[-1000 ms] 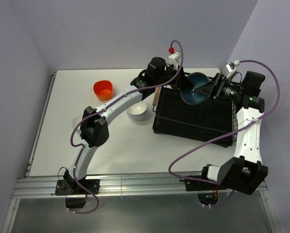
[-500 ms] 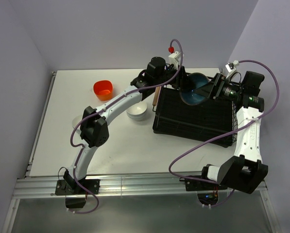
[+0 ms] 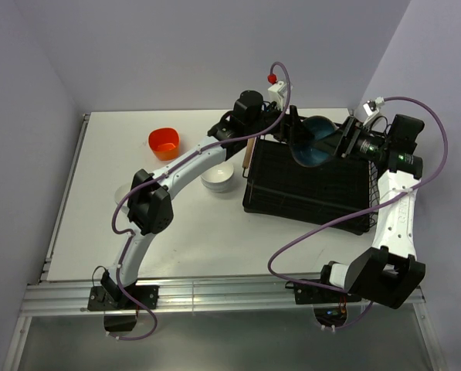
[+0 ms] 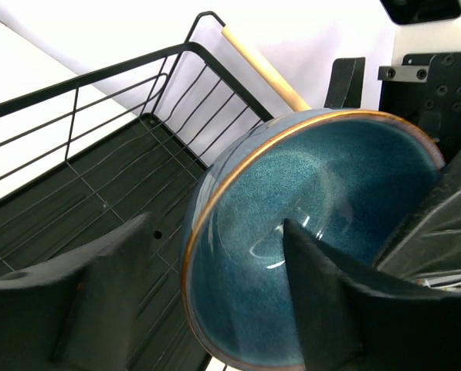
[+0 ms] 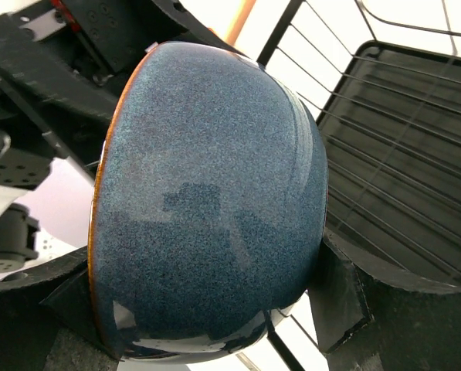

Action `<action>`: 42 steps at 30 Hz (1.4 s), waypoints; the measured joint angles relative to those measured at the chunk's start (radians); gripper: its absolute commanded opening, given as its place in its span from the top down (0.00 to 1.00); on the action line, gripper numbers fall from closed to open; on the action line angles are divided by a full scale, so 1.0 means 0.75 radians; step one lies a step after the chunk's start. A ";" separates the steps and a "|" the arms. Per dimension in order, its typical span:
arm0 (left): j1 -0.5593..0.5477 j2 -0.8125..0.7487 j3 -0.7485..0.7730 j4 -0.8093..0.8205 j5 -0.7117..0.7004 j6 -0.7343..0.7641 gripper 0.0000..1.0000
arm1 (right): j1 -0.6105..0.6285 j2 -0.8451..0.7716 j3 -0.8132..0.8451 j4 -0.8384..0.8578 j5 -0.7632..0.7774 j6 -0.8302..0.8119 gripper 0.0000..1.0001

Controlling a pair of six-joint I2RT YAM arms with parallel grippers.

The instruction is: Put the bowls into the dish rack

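Note:
A dark blue bowl (image 3: pixel 313 143) with a teal inside (image 4: pixel 323 224) hangs tilted on its side over the far end of the black wire dish rack (image 3: pixel 307 189). My right gripper (image 3: pixel 340 143) is shut on it, and one finger is at the bowl's open mouth, the other on its outer wall (image 5: pixel 207 201). My left gripper (image 4: pixel 215 224) is open astride the rim, one finger inside the bowl and the other outside, with a gap to the rim. An orange bowl (image 3: pixel 164 142) and a white bowl (image 3: pixel 218 176) sit on the table left of the rack.
The rack's wooden handle (image 4: pixel 265 69) lies to the left of the blue bowl. The rack floor (image 4: pixel 99 193) below shows no dishes. Purple walls close in the table at the back and on both sides. Cables loop over both arms.
My left gripper's jaws have opened off the blue bowl's rim. The bowl stays in the right gripper and has shifted slightly to the right.

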 measured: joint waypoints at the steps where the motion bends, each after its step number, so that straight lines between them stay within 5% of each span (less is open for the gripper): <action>1: 0.000 0.000 0.000 -0.001 -0.003 0.003 0.23 | -0.003 0.000 0.000 -0.005 0.011 -0.006 1.00; 21: 0.033 -0.006 -0.027 -0.064 -0.082 0.035 0.01 | -0.043 0.032 0.003 -0.151 0.277 -0.186 1.00; 42: 0.125 -0.218 -0.031 -0.112 -0.080 0.025 0.00 | -0.075 0.183 0.003 -0.215 0.621 -0.337 1.00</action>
